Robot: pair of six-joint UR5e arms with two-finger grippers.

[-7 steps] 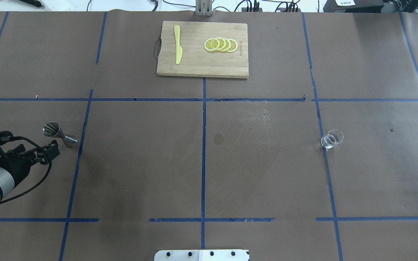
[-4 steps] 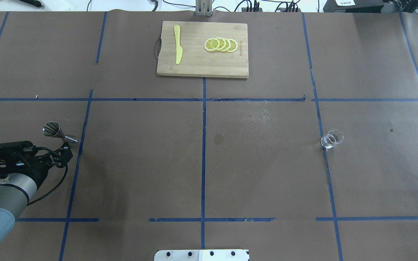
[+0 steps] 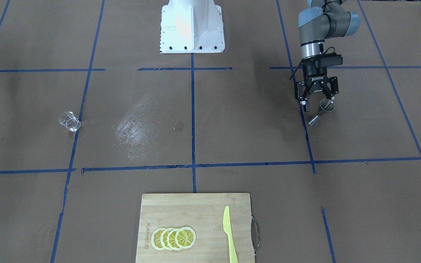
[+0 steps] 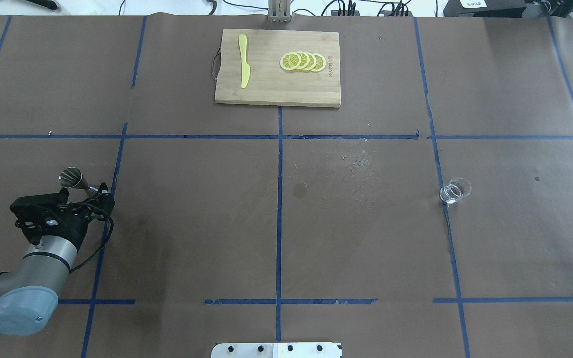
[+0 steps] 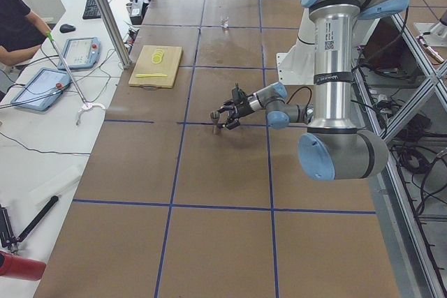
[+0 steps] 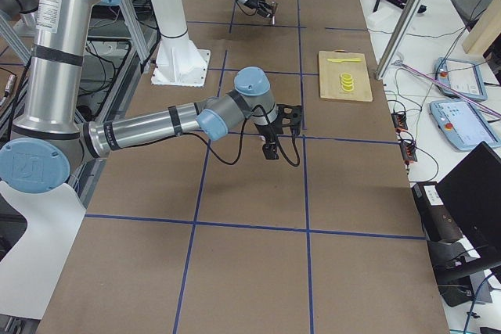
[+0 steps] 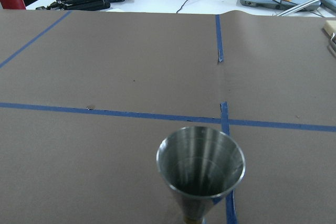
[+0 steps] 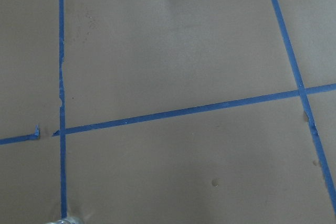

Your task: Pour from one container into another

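1. The step in hand looks like the reach for the jigger point(image 3: 321, 113). The left claw point(image 3: 318, 103) hangs low at about 9 o'clock on the surface point(image 4: 192, 223), its fingers spread wide and holding nothing
2. The jigger stands upright, wide cup up, on a narrow foot at 12 o'clock from that claw, just beside its fingertips. The wrist view has it dead ahead and low, and I judge it is not yet between the fingers
3. To do this well, I would centre the waist between both fingers before closing, so neither one touches first and tips it. I would grip at or just under the neck, where the cones meet, and keep the cup level on the lift
4. The cup's inside shows bright steel going dark at the bottom, and I cannot tell whether it holds liquid. It is safest to handle it as if full
5. A small clear glass point(image 4: 454, 192) stands at 3 o'clock, well apart from the jigger. It is too small and clear to tell its fill, and it is probably the other vessel for the pour
6. The right claw point(image 6: 270, 145) hangs above the surface on that side. It shows clearly only from the side camera, and its fingers stand wide open
7. At 12 o'clock, farthest out, a cutting board point(image 4: 276, 89) carries lemon slices point(image 4: 302, 61) and a yellow knife point(image 4: 243, 60)
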